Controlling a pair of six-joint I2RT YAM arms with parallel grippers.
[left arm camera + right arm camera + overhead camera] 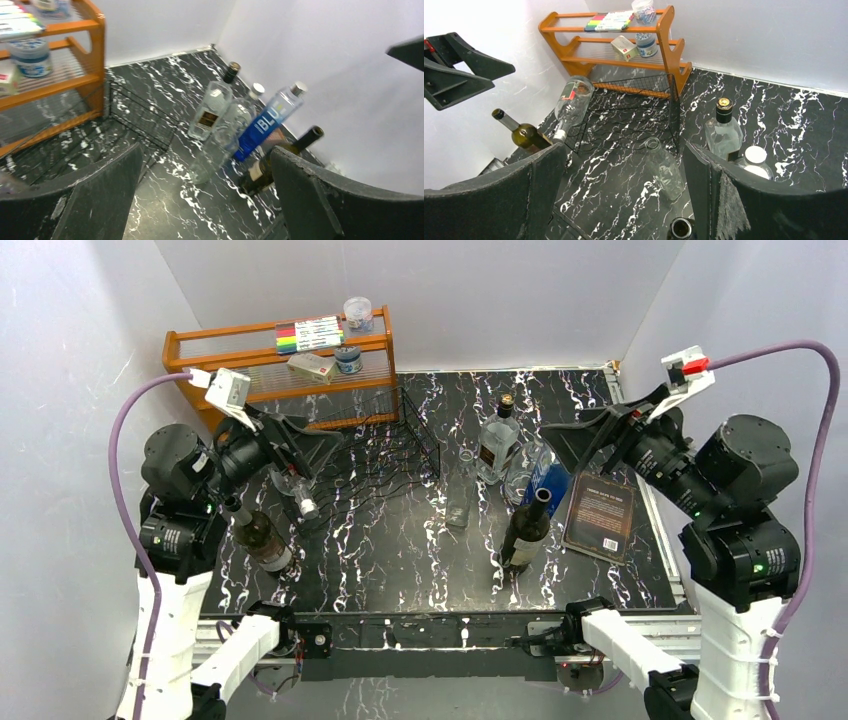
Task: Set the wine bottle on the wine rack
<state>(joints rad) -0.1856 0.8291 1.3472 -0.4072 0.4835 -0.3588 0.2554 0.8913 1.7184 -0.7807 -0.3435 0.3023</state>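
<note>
The black wire wine rack (385, 460) lies low at the back left of the table, its upright grid end (671, 107) facing right. A dark wine bottle (525, 530) with an open mouth stands right of centre, also in the left wrist view (267, 170). An olive-green wine bottle (258, 538) stands at the left near my left arm, and it shows in the right wrist view too (524, 134). My left gripper (335, 445) hovers open over the rack's left end, holding nothing (205, 150). My right gripper (550, 435) hangs open and holding nothing above the bottles on the right (624, 147).
A clear bottle (292, 485) lies tilted on the rack's left end. An orange wooden shelf (290, 365) with small items stands behind the rack. Clear bottles (497, 445), a blue bottle (545, 485) and a small clear bottle (460, 495) crowd the middle. A book (600, 515) lies at the right.
</note>
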